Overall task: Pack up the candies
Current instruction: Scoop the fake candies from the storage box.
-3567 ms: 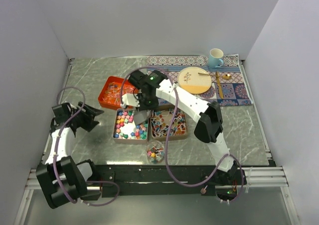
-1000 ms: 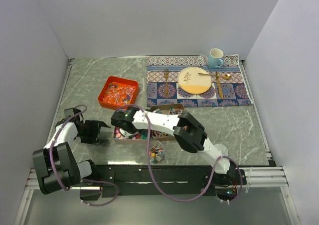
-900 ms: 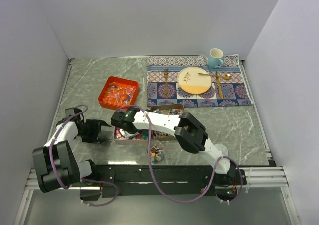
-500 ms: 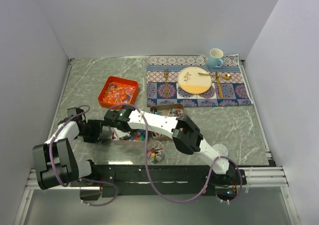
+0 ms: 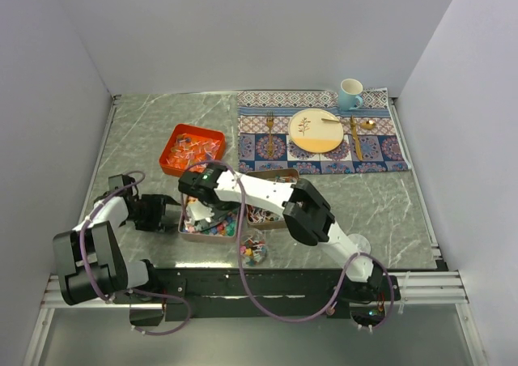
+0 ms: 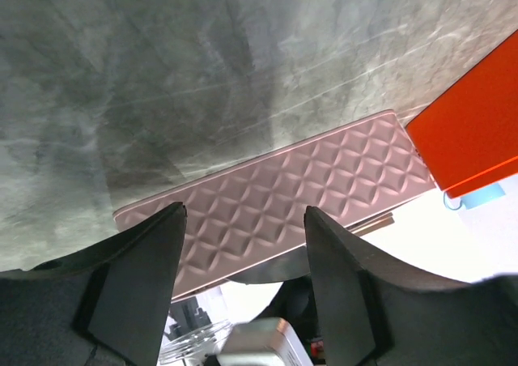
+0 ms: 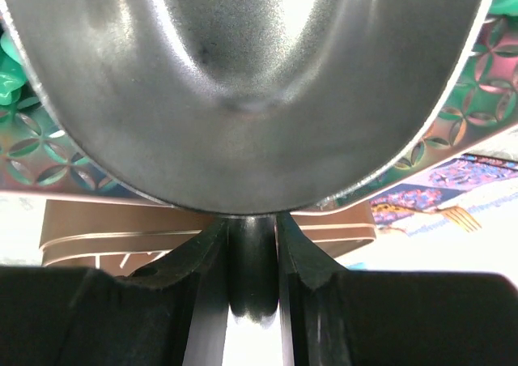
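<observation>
Since pale walls (image 5: 243, 34) shut in three sides, the grey marbled bench (image 5: 137, 131) is all the ground I have. Bare marble shows in the far left corner and along the right near side. An orange tray (image 5: 193, 150) sits left of centre, and a patterned placemat (image 5: 380, 151) with a plate (image 5: 316, 131) and mug (image 5: 350, 95) fills the far right.

The candies (image 5: 214, 227) lie in a tin (image 6: 275, 196) near the front edge, with more in a second tin (image 5: 271, 174) touching its right side and in a small clear container (image 5: 252, 250) nearer my bases.

My left tool (image 6: 243, 216) is spread wide and holds nothing. The first tin's quilted pink wall is just beyond its tips, but whether they touch I cannot tell.

My right tool (image 7: 251, 244) is clamped on the handle of a metal scoop (image 7: 243, 82) over that tin. The scoop's bowl blocks about the upper half of the wrist view, and my right arm hides much of both tins.
</observation>
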Available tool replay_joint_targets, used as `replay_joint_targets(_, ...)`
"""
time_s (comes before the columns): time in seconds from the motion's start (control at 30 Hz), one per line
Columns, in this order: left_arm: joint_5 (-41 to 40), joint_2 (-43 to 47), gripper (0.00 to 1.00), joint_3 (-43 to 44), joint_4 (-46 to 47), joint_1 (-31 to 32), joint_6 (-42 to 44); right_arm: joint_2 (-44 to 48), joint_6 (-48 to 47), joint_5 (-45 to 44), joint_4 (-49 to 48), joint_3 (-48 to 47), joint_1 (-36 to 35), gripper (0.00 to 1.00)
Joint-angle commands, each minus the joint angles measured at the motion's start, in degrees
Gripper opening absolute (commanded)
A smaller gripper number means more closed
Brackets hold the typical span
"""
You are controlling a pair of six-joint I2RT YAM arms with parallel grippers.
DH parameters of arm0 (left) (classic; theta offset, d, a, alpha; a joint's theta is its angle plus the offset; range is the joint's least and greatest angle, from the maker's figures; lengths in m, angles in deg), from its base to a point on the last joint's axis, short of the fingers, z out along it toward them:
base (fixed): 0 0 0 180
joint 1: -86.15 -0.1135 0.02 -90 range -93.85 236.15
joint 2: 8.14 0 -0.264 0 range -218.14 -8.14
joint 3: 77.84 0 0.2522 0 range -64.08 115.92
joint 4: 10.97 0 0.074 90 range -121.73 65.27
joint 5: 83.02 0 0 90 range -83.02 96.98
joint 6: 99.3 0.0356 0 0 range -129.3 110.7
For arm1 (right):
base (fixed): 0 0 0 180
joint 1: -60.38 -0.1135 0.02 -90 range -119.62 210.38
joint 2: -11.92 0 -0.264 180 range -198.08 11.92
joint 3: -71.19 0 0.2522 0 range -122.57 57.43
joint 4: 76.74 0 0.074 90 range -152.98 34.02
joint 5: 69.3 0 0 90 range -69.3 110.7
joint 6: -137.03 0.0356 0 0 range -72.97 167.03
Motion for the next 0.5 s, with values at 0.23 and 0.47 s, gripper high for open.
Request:
replay_joint_targets(0.23,1.78,-0.75,0.85,4.54,3.94,-2.95,7.82,9.74,-4.81,18.72,-14.11,9.92,7.31,0.0)
replay_joint_targets(0.47,1.79,-0.14,0.98,7.35,5.88,-4.45,12.67,19.41,-4.28,24.96,-20.79,15.12,9.33,0.0)
